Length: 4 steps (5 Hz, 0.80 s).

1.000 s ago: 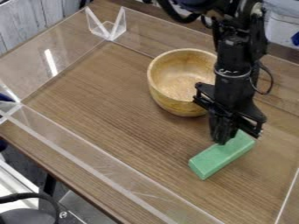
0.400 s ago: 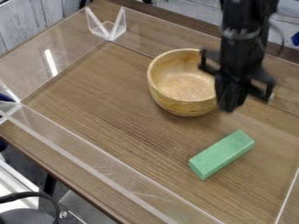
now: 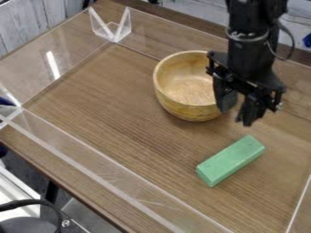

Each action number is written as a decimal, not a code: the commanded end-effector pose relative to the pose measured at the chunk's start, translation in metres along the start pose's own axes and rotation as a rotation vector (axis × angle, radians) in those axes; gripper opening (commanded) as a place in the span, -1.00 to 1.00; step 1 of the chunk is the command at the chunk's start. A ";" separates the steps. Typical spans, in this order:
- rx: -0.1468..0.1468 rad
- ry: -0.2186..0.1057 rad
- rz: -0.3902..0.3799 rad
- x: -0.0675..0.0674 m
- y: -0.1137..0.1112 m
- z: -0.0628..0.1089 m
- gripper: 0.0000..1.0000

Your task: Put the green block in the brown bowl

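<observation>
The green block (image 3: 231, 161) lies flat on the wooden table, angled, in front of and to the right of the brown bowl (image 3: 188, 84). The bowl stands upright with nothing visible inside. My gripper (image 3: 241, 113) hangs pointing down above the table, just right of the bowl's rim and above the block's far end. Its fingers (image 3: 224, 100) are spread apart with nothing between them. It touches neither the block nor the bowl.
A low clear acrylic wall (image 3: 73, 150) rings the wooden table (image 3: 109, 100). A small clear acrylic stand (image 3: 109, 25) sits at the back left corner. A chair base (image 3: 31, 218) shows below the table's front left edge.
The gripper rose from the block's far end, where it stood shut, and its fingers have now spread open. The block and the bowl have not moved.
</observation>
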<state>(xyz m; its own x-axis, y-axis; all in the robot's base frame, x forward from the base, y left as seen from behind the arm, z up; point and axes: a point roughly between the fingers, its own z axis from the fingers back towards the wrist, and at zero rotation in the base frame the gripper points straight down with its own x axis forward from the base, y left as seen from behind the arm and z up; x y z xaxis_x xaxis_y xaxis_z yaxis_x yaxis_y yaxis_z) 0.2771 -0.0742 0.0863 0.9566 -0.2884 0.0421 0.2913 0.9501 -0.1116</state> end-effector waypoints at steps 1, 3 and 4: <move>-0.003 -0.034 -0.033 0.005 -0.005 0.005 1.00; -0.011 0.012 -0.076 0.000 -0.009 -0.021 1.00; -0.014 0.041 -0.098 -0.003 -0.012 -0.037 1.00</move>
<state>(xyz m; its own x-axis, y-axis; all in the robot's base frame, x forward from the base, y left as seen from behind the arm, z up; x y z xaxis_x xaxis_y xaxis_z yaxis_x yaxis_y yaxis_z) 0.2643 -0.0857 0.0396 0.9285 -0.3698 -0.0345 0.3629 0.9230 -0.1278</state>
